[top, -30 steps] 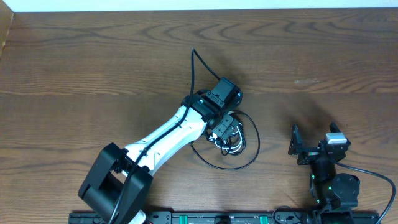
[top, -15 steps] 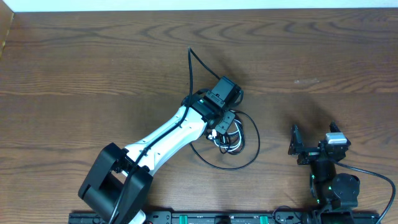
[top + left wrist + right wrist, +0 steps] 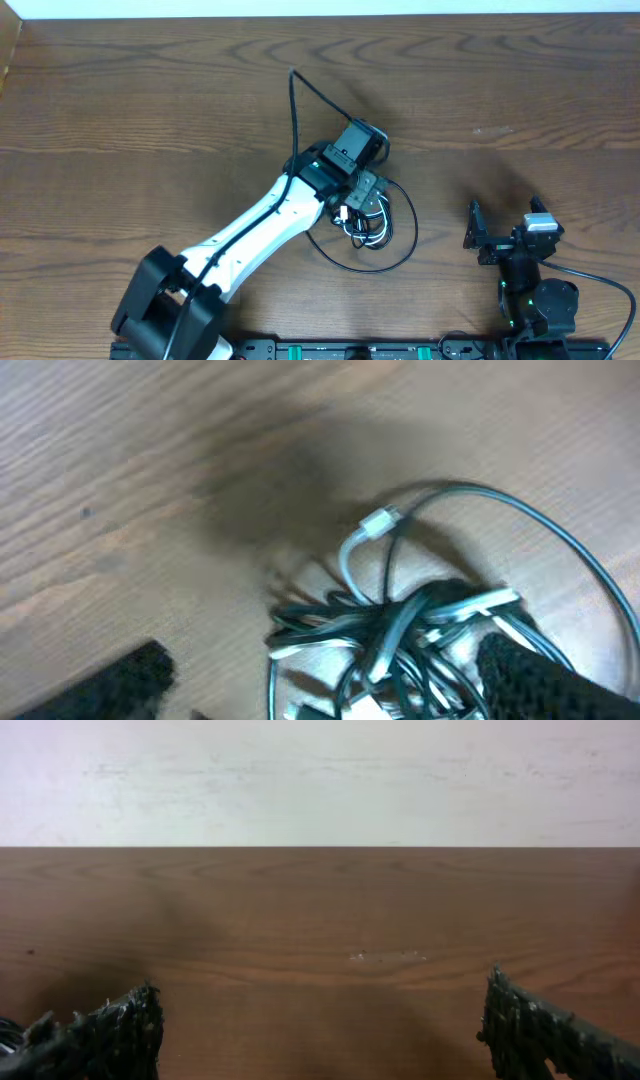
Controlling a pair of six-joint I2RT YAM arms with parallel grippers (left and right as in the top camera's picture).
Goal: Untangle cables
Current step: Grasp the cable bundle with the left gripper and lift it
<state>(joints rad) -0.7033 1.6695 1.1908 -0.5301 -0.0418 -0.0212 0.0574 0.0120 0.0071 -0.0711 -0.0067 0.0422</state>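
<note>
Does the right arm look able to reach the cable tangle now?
Probably, at its edge: bare table lies between the right fingers and the outer black loop, but the left fingers cover the knot.

1. No word, number, brand or sign can be read in any view.
2. Overhead: the left arm (image 3: 270, 215) has small pale marks near its wrist, too small to read.
3. Overhead: the black rail (image 3: 330, 350) at the near edge shows green spots, not legible as text.
4. Left wrist view: the cables (image 3: 400, 620) and their white plug (image 3: 377, 520) bear no legible print.
5. The table (image 3: 120, 100) has a pale scuff far right, no lettering.
</note>
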